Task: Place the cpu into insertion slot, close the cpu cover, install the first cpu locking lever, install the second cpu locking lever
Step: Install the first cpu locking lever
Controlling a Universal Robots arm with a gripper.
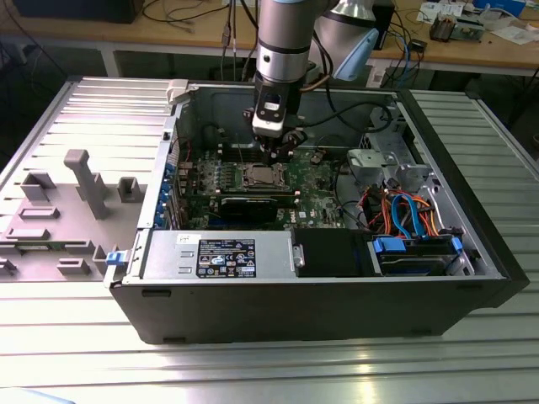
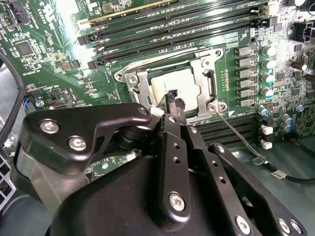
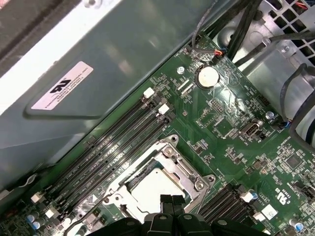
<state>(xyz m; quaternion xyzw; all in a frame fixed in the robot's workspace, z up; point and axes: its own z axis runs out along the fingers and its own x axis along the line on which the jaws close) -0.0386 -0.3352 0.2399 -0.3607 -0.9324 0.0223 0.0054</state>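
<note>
I have the arm (image 1: 282, 42) coming straight down from the top centre of the exterior view into the open computer case (image 1: 312, 295), its wrist held vertical. The gripper (image 1: 275, 154) points down at the insertion slot (image 1: 259, 176) in the middle of the green motherboard (image 1: 316, 198). In both wrist views its two black fingertips (image 2: 173, 98) are pressed together with no gap I can see and nothing between them, just above the edge of the socket. The cpu (image 2: 173, 84) sits in the slot with its pale metal top showing through the window of the cpu cover (image 2: 204, 88), which lies flat around it. In the first wrist view, I see memory slots (image 3: 118, 147) beside the socket toward the case wall.
</note>
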